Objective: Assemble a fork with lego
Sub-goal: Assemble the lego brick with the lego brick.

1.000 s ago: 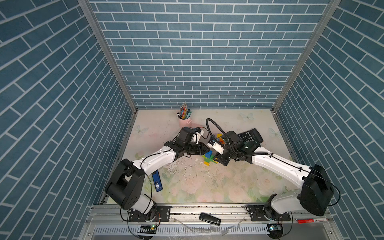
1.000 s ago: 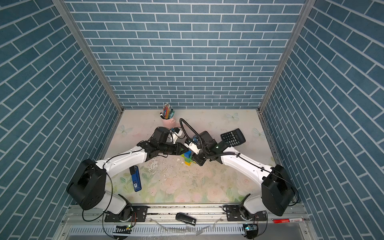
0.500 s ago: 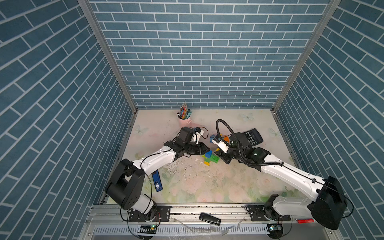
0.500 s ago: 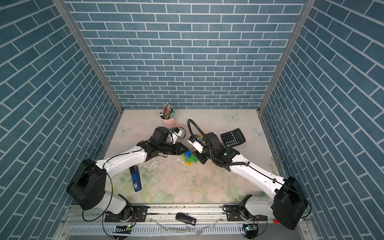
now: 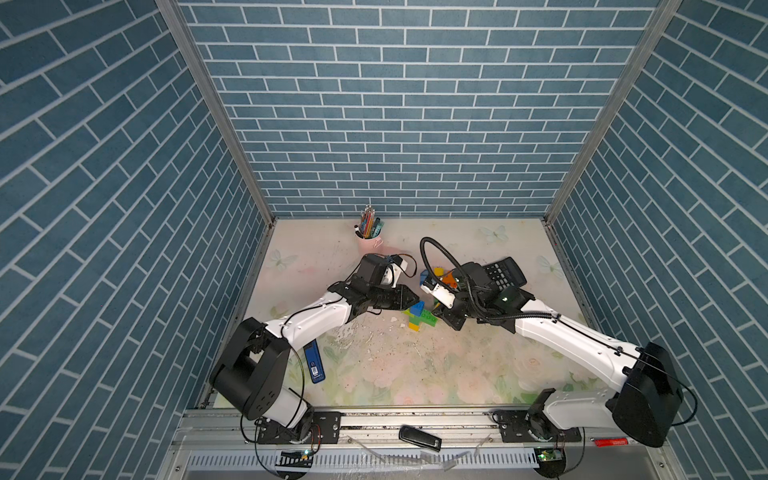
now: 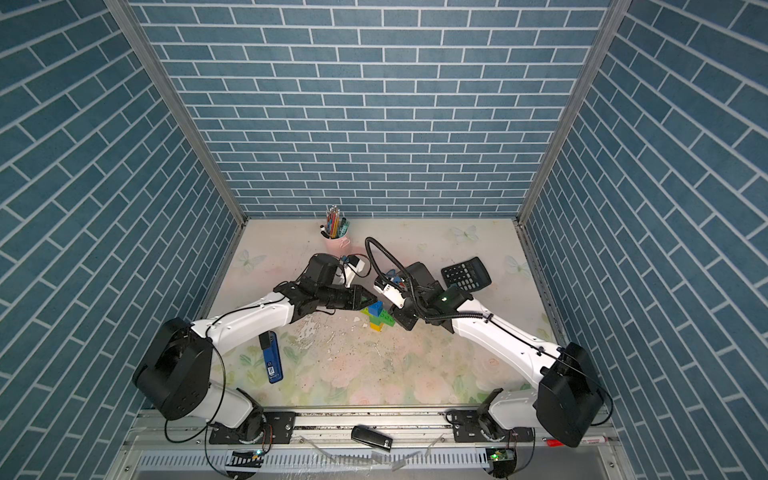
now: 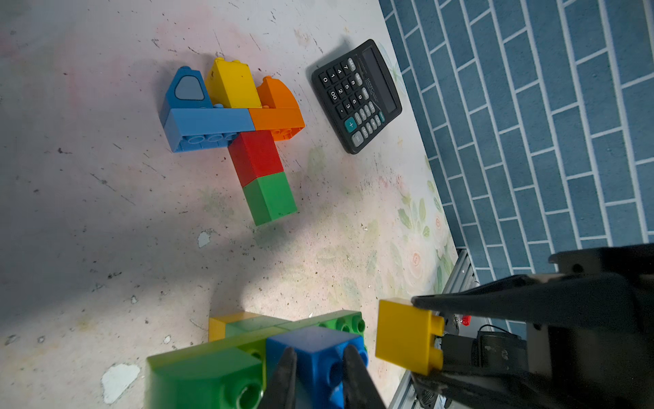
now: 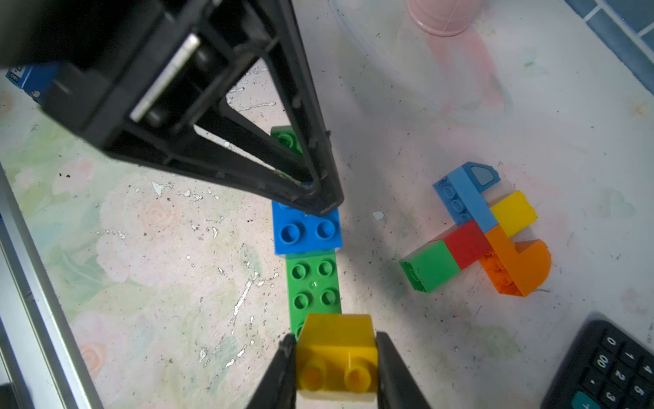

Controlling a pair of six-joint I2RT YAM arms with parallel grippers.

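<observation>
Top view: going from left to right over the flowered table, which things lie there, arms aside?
Blue flat rectangular device → pink cup of coloured pencils → joined green, blue and yellow plastic bricks → black calculator.

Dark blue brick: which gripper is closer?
Left. The left gripper pinches the dark blue brick; the right gripper holds a yellow brick at the green plate's far end.

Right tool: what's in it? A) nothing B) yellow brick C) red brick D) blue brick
B: in the right wrist view the right tool is shut on the yellow brick, with a finger pressed against each side of it.
</observation>
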